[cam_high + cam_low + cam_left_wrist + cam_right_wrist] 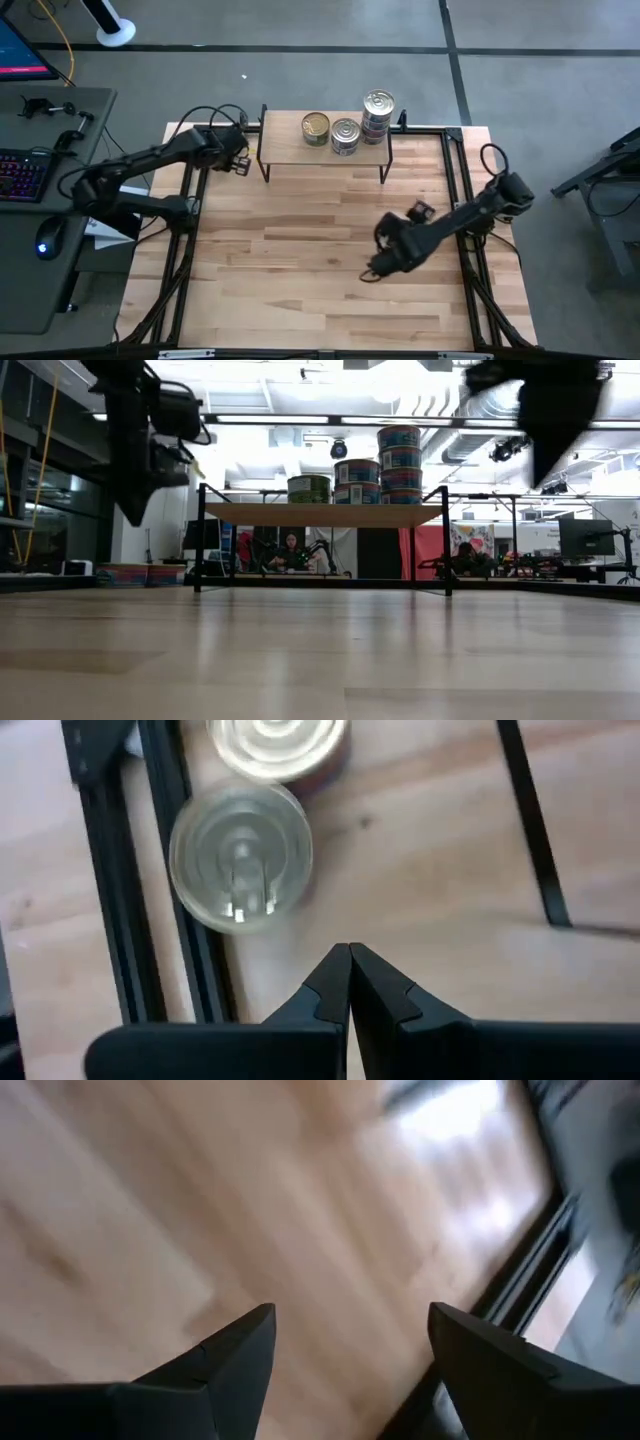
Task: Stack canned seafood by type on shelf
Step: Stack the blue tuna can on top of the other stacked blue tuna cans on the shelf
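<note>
Hovering left claw (349,952) pinched — tins (345,133) on shelf (290,148) beside | right claw (350,1330) wide — far off

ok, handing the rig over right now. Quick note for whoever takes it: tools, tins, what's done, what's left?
Left tool: shut, empty, by the left end of the shelf.
Right tool: open, empty, above the tabletop in front of the shelf.
Tins, on the shelf: single gold-lid tin, stack of two, taller stack; two more on the tabletop left of the shelf.
Done: every tin in view but those two is shelved.
Left: shelving those two, then probably checking that the stacks match by type; the labels cannot be read here.
</note>
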